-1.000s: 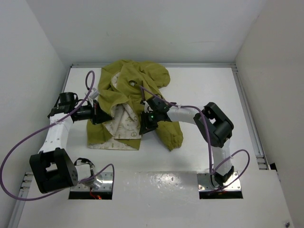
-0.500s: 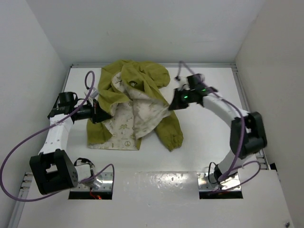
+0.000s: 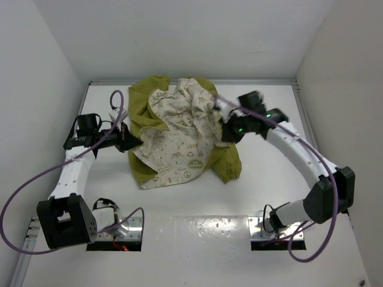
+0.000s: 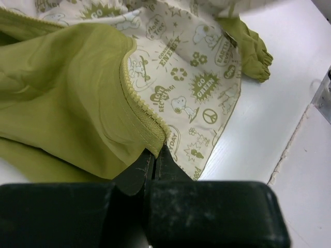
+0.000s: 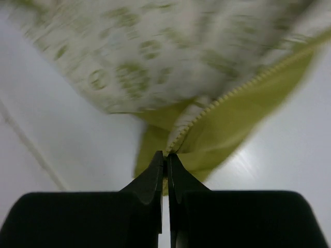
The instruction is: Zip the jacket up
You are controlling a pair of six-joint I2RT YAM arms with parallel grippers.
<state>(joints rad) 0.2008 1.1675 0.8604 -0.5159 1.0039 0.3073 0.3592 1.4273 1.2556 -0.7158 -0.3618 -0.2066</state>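
So here's where I'm at. The jacket [image 3: 179, 134] is bunched in a heap on the bench [image 3: 269, 185], toward the far side and about in the middle, sitting between my two arms. It's flopped open, so most of what faces up is the cream lining [image 3: 179, 128] with the little green prints. The olive outer fabric shows around the left and far edges. A sleeve with its elastic cuff [image 3: 230, 170] sticks out at the near right of the pile.

My left end effector [image 4: 154, 155] is clamped shut on the jacket's left side. The fingers pinch the olive fabric right at the end of a run of zipper teeth [image 4: 137, 101], which curves away along the edge where olive meets lining.

My right end effector [image 5: 165, 157] is over on the right side of the heap, also closed. The fingers are pressed together on the jacket's edge where another line of zipper teeth [image 5: 243, 85] comes down to them. That wrist view is pretty smeared, so I can't swear to exactly how much fabric is between the fingers, but it looks like the zipper tape itself.

The two zipper edges are well apart, one at each side of the pile.
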